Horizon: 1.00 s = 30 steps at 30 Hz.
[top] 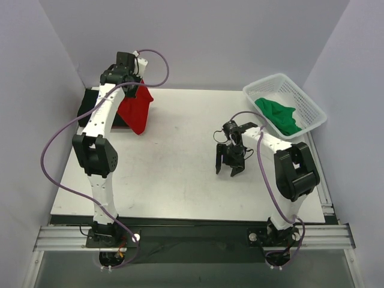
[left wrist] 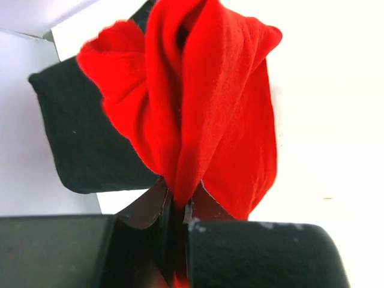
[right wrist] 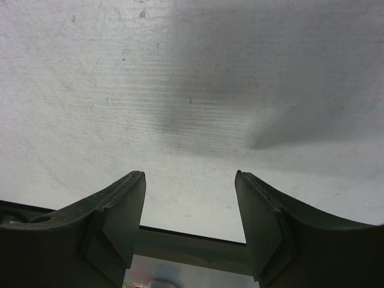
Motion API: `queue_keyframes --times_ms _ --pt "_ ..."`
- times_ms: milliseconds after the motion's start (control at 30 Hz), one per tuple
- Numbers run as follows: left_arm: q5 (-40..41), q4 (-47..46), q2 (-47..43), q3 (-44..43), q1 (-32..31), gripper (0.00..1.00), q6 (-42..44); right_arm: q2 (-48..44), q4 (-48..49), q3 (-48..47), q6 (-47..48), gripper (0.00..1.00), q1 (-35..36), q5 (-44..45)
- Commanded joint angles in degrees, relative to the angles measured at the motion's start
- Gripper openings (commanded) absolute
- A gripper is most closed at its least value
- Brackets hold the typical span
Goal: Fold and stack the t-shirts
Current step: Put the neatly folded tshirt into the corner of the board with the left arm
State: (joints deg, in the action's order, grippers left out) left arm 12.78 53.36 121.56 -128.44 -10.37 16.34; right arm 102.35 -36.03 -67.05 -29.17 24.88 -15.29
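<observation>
My left gripper (top: pixel 137 85) is shut on the red t-shirt (top: pixel 135 109) and holds it bunched and hanging above the table's far left. In the left wrist view the red t-shirt (left wrist: pixel 204 102) is pinched between my shut left gripper (left wrist: pixel 179 201). The black t-shirt (top: pixel 87 108) lies folded flat at the far left edge, partly behind the arm; it also shows under the red one in the left wrist view (left wrist: pixel 84 138). The green t-shirt (top: pixel 279 114) lies crumpled in the white basket (top: pixel 309 101). My right gripper (top: pixel 228 169) is open and empty over bare table, also in its wrist view (right wrist: pixel 190 207).
The white mesh basket stands at the table's far right corner. Grey walls close in the back and both sides. The table's front edge (right wrist: pixel 192 233) shows between the right fingers.
</observation>
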Motion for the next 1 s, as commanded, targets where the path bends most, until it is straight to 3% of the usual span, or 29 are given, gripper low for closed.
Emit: queue_keyframes --times_ms 0,333,633,967 --pt "-2.5 2.0 -0.4 -7.7 0.9 0.00 0.7 -3.1 -2.6 0.4 -0.6 0.62 0.3 0.8" --pt "-9.9 0.7 0.3 -12.9 6.5 0.00 -2.4 -2.6 -2.6 0.3 -0.8 0.62 1.0 0.6" --pt "-22.1 -3.1 5.4 -13.1 14.6 0.00 -6.4 -3.8 -2.6 1.8 -1.7 0.62 1.7 1.0" --pt "-26.9 -8.4 12.1 -14.3 22.8 0.00 -9.7 -8.5 -3.0 4.7 -3.9 0.62 2.6 1.8"
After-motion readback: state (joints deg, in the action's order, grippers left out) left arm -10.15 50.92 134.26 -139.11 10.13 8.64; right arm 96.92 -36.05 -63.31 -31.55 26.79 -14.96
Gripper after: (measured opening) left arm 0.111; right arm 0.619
